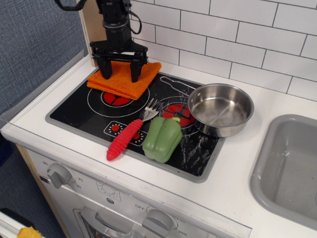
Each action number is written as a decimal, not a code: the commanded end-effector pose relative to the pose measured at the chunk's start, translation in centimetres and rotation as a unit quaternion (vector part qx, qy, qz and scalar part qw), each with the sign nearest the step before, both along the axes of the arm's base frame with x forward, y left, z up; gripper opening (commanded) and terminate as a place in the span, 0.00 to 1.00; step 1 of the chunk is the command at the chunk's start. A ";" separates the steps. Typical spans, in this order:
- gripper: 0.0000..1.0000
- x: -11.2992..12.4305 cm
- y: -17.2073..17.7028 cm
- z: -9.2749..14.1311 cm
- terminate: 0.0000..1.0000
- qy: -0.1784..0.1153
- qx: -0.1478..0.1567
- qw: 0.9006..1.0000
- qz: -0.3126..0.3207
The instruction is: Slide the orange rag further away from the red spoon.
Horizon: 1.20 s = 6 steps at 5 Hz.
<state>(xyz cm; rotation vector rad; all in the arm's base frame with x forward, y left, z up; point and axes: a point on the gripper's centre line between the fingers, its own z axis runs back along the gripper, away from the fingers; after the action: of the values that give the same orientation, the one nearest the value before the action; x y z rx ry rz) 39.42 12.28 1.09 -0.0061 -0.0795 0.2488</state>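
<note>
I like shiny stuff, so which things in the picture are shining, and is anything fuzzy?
In the observation.image view, the steel pan gleams with soft light inside, the black stovetop shows pale streaky glare near the green pepper, and the robot hand on the orange rag looks sharp; nothing looks fuzzy.
</note>
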 end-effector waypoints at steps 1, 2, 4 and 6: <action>1.00 0.9 -1.1 2.8 0.00 -0.025 0.008 1.000 -0.010; 1.00 1.5 -1.7 6.3 0.00 -0.060 0.010 0.998 -0.028; 1.00 1.6 -1.5 9.5 0.00 -0.087 0.013 0.995 -0.045; 1.00 1.2 -1.3 9.1 0.00 -0.076 0.018 0.996 -0.050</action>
<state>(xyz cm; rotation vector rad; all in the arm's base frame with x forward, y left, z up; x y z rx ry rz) 40.48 10.72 6.72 -0.0109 -0.1562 0.1451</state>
